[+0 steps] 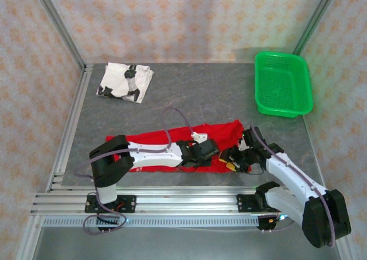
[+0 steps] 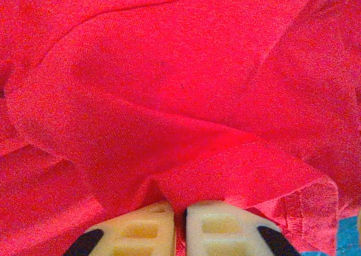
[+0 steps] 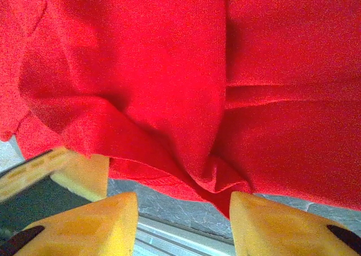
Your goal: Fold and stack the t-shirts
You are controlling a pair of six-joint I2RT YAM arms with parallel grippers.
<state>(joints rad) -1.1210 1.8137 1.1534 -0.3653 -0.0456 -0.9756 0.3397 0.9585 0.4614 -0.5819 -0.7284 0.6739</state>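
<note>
The red t-shirt (image 1: 166,141) lies as a long rumpled strip across the front of the table. My left gripper (image 1: 213,155) sits low at its front edge. In the left wrist view this gripper (image 2: 179,208) is shut, pinching a thin fold of the red t-shirt (image 2: 180,98). My right gripper (image 1: 230,160) is close beside it on the right. Its yellow fingers (image 3: 107,222) stand apart, open, with the hem of the red t-shirt (image 3: 169,98) dipping between them (image 3: 183,211). The white t-shirt (image 1: 125,81) lies folded at the back left.
A green plastic basket (image 1: 282,82) stands at the back right. An aluminium rail (image 1: 172,200) runs along the table's near edge just below both grippers. Bare grey tabletop (image 1: 200,94) lies between the two shirts. The left gripper's finger (image 3: 79,171) shows in the right wrist view.
</note>
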